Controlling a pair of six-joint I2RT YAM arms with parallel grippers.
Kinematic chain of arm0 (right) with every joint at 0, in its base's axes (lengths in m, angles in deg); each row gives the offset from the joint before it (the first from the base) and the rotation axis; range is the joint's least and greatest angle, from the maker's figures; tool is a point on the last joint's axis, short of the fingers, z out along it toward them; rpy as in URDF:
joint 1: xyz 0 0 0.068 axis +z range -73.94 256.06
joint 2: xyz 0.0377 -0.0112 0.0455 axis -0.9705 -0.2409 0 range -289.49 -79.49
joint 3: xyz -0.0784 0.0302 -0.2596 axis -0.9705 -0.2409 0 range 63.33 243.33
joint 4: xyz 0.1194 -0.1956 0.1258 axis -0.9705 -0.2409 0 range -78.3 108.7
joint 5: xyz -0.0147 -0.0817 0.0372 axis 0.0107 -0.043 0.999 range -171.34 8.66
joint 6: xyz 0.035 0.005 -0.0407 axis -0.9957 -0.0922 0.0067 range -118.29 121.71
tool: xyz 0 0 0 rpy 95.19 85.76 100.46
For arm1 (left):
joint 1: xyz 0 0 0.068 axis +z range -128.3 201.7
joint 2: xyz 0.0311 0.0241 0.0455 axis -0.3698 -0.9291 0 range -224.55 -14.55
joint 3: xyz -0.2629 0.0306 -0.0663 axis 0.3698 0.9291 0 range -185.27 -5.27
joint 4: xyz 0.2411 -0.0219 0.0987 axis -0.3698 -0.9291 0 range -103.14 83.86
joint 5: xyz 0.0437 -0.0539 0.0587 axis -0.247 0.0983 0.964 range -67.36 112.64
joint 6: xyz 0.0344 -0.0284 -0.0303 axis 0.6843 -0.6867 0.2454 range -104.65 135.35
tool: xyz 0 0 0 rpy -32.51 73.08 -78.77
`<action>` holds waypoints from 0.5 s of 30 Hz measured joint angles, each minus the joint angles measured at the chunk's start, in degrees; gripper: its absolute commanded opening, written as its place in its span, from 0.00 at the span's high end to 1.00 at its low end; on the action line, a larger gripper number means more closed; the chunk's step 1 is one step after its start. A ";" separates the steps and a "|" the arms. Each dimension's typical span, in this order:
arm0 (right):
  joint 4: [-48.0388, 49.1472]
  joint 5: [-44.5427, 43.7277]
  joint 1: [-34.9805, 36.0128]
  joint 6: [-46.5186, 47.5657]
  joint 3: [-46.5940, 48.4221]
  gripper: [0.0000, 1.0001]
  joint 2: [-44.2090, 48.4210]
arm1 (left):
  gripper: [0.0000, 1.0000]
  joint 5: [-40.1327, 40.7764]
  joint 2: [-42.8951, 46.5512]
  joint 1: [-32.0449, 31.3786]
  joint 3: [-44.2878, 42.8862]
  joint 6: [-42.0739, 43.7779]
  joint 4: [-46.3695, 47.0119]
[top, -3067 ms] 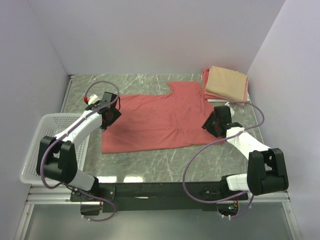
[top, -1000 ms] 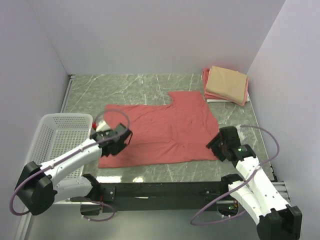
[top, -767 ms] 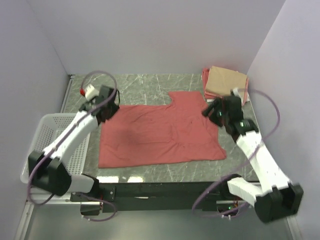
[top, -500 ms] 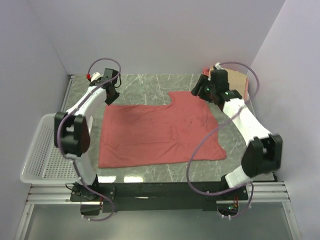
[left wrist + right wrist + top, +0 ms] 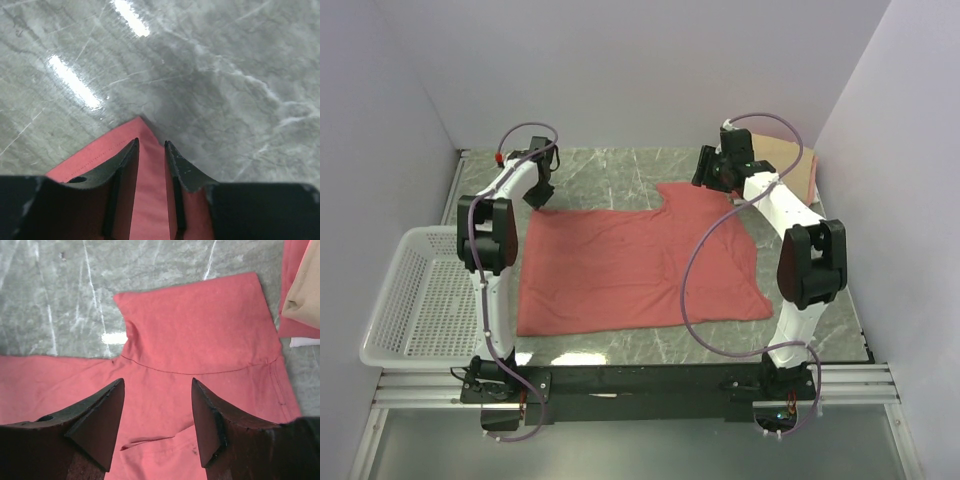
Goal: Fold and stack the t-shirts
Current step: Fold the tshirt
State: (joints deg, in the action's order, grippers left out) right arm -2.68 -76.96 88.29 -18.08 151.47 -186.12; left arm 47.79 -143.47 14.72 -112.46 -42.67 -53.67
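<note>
A large salmon-red t-shirt [image 5: 640,260] lies spread flat on the marble table. My left gripper [image 5: 538,193] is at its far left corner. In the left wrist view that gripper [image 5: 150,142] stands narrowly open, its fingers straddling the cloth corner [image 5: 147,200], which lies flat between them. My right gripper [image 5: 710,180] hovers over the far right sleeve. In the right wrist view it [image 5: 157,382] is wide open above the shoulder seam [image 5: 200,320], holding nothing. A folded tan t-shirt [image 5: 305,290] rests on a folded pink one [image 5: 295,270] at the far right, partly hidden by the right arm.
A white mesh basket [image 5: 420,300] stands at the table's left edge. Walls close in the far side and both flanks. Bare marble [image 5: 610,165] shows beyond the shirt's far edge.
Both arms have moved farther back, to the shirt's far edge, the left to the far left corner, the right to the far right sleeve. The shirt lies as flat as before.
</note>
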 measured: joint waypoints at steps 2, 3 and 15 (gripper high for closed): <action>-0.02 -0.02 0.02 0.26 0.15 0.37 -0.76 | 0.68 0.22 -0.37 0.04 -0.13 -0.52 -0.55; -0.04 -0.02 0.00 0.39 0.50 0.37 -1.36 | 0.67 0.26 -0.44 0.04 -0.13 -0.92 -0.85; 0.33 1.11 -0.85 1.29 2.08 0.37 -6.73 | 0.69 2.19 -3.96 0.22 -2.95 -4.70 -2.75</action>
State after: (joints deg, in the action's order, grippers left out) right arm -2.36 -75.84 87.43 -16.79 153.55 -192.85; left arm 49.97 -147.43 14.94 -115.41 -47.37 -56.42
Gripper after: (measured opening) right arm 0.626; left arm 0.330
